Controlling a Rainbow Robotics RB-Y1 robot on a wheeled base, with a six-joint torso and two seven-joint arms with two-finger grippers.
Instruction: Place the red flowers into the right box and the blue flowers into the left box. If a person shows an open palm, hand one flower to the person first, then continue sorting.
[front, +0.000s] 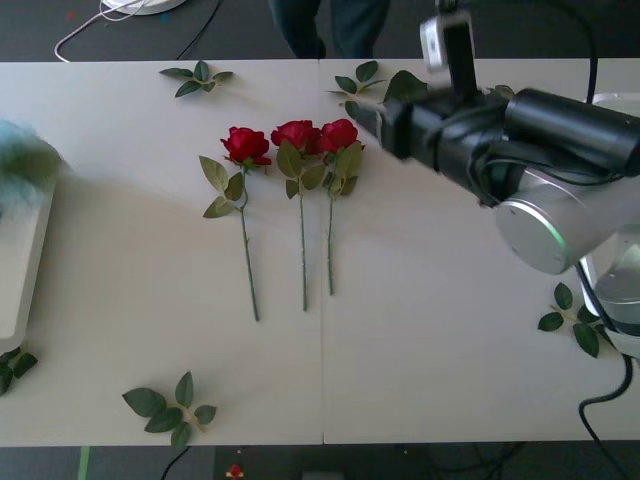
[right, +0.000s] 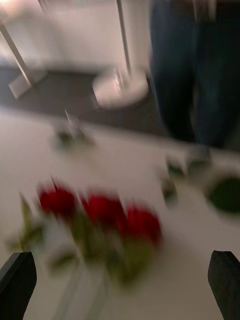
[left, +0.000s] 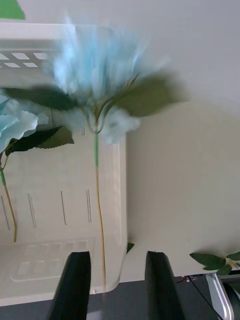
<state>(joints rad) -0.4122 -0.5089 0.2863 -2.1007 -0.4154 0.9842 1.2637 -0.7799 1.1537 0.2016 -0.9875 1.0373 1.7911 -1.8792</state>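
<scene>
Now we pinch a fluffy pale-blue flower (left: 97, 75) by its stem in our left gripper (left: 116, 285) above the shallow white left box (left: 60, 200), ready to drop it, while our right gripper (right: 120, 282), fingers spread, nears three red roses (front: 290, 140) for sorting.

3 artificial red roses (front: 290, 140) w/ thin green stems lie on the table. 2 fluffy pale-blue flower clusters (left: 97, 75) show, plus 1 shallow white plastic tray (left: 60, 200).

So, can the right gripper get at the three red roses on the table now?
Probably yes. The right gripper is open and faces the red roses, which lie free on the table, with nothing between them.
</scene>
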